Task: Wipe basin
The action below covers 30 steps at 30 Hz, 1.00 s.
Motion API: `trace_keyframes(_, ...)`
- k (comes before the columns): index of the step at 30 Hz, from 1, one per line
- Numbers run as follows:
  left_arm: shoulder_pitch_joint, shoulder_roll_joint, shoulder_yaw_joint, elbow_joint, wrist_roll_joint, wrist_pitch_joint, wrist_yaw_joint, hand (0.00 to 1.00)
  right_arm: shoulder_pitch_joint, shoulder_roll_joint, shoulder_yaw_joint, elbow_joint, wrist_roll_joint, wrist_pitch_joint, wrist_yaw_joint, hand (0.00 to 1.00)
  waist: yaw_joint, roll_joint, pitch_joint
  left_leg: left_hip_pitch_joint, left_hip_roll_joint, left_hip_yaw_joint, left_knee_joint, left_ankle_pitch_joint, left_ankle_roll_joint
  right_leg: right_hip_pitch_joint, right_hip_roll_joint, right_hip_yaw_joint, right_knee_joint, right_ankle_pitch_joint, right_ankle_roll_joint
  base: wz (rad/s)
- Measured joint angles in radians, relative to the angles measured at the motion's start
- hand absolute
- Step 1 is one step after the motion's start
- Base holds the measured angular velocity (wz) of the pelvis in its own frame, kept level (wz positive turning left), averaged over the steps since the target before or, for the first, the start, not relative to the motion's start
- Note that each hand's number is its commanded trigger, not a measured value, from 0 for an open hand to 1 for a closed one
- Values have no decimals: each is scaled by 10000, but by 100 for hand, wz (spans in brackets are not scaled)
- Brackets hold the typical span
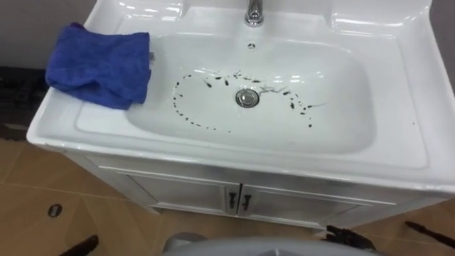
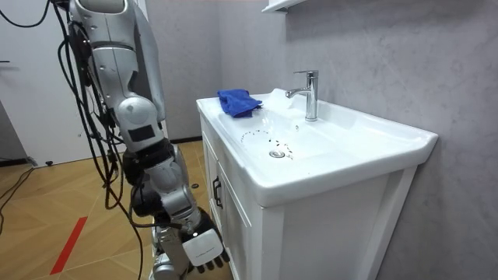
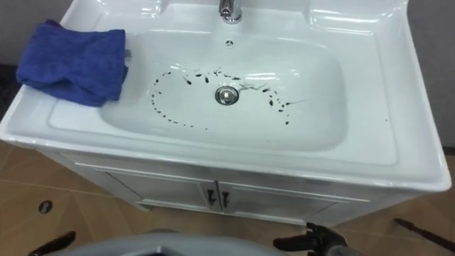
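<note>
The right robot hand (image 2: 198, 247) hangs loose and empty by the white cupboard (image 2: 226, 194). The left robot hand (image 1: 79, 246) is low too; I cannot tell its grip. The fluffy blue cloth (image 1: 99, 64) lies on the white basin surface (image 1: 398, 153), at its left rim, near the dark spots (image 1: 188, 114).

basin (image 1: 398, 135) is glossy smooth white ceramic, blue cloth (image 1: 99, 64) looks fuzzy and matt, faucet (image 2: 310, 93) and drain (image 1: 247, 98) shiny chrome metal

We see a chrome tap (image 2: 310, 92), cupboard doors (image 1: 188, 195) underneath (dark handles (image 1: 232, 200)), and a wooden floor (image 2: 39, 210) with red tape (image 2: 68, 245)
</note>
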Motion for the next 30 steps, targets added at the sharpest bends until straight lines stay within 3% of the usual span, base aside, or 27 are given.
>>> trace_keyframes(3,6,2,35,-1225,-10,-370,749,0,138,15,0,-103,2,-171,-4,0,216,-49,-12,-36,-16,-8,22,0,1,-33,-18,-13,-20,-4,1,-3)
trace_keyframes(9,24,23,25,-2668,-92,-1009,1885,0,195,14,24,-111,47,-254,-143,0,261,-64,-24,75,-59,-108,20,1,3,99,-52,-49,-61,-21,29,0)
trace_keyframes(18,26,107,261,-4666,-84,-1288,2927,0,373,17,29,-54,66,-252,-435,0,468,-160,-50,55,-68,-170,32,2,4,63,-60,4,-39,-18,36,1)
trace_keyframes(30,11,124,304,-6616,-3,-1453,3026,0,361,8,316,-42,-239,-267,-312,0,416,-131,-41,104,-68,-164,32,2,5,94,-53,5,-38,-17,34,0)
